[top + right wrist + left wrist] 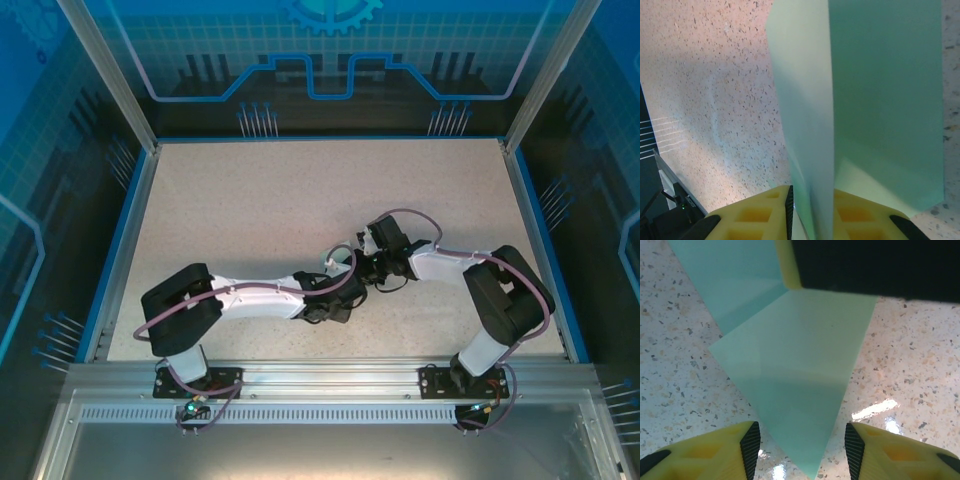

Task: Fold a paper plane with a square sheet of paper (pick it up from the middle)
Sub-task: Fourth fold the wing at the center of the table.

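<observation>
Though not yet a plane, already folded some: pale green paper (790,365) with a crease down it and a sharp point at one end. Held up over the speckled counter (680,365), around the middle. Pinched along the crease by the right pincer (812,212), jaws nearly together with the paper standing between them. Looks like a real grip, though hard to be fully sure. Left pincer (801,450) about half open, with the sharp point sitting in the gap, touching nothing, holding nothing.

Step in hand, at a guess: the middle of the folding, with the nose made and the wings not done. Seems to be a hand-over, or a squeeze to press the nose flat.

Next, most likely: shut the left pincer softly on the point, right on the crease. Keep both pincers lined up, to stop any sideways bend. Hold on with the right pincer until caught by the left, to avoid a drop. Go slow and gentle: thin stuff, easy to crumple.
</observation>
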`<state>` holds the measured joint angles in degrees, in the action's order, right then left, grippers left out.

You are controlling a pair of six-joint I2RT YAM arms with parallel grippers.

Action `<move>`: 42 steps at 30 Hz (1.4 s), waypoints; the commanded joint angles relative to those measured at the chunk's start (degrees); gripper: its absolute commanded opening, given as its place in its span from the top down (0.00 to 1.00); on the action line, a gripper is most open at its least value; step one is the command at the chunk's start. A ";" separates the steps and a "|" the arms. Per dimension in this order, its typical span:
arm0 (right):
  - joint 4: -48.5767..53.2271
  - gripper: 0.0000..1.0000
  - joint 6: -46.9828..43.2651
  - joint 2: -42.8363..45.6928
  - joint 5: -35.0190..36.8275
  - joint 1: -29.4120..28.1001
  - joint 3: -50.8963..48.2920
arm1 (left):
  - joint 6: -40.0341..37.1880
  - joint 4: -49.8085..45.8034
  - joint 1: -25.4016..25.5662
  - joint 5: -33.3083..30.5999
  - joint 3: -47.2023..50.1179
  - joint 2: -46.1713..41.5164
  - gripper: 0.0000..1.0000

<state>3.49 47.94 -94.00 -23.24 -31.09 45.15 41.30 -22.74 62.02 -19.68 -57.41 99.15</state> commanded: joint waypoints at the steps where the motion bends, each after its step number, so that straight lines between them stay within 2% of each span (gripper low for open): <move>1: 0.93 0.78 -0.81 -0.77 -2.22 0.76 1.59 | 2.18 -1.37 0.73 -3.28 -2.14 1.06 0.50; 7: 1.98 0.76 -1.75 -1.36 -2.82 1.55 2.55 | 3.35 -2.78 0.78 -6.40 -2.96 1.76 0.59; 15: 3.36 0.74 -2.40 -1.67 -3.07 2.04 3.53 | 3.32 -3.77 0.78 -7.18 -4.89 3.63 0.64; 28: 5.48 0.72 -3.64 -1.81 -2.67 2.35 4.78 | 6.09 -3.76 0.78 -6.94 -4.47 3.45 0.81; 30: 5.49 0.72 -3.65 -1.81 -2.66 2.35 4.86 | 6.81 -3.63 0.82 -6.78 -4.47 3.41 0.81; 38: 5.54 0.70 -4.05 -1.69 -2.67 2.35 4.50 | 10.26 -2.39 0.78 -4.53 -3.85 2.19 0.69; 42: 5.83 0.70 -4.34 -1.80 -2.77 2.42 4.68 | 12.97 -2.31 0.82 -3.87 -3.35 0.93 0.69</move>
<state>7.70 44.77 -95.07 -24.93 -29.23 48.77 51.11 -25.02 62.43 -24.29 -60.84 102.28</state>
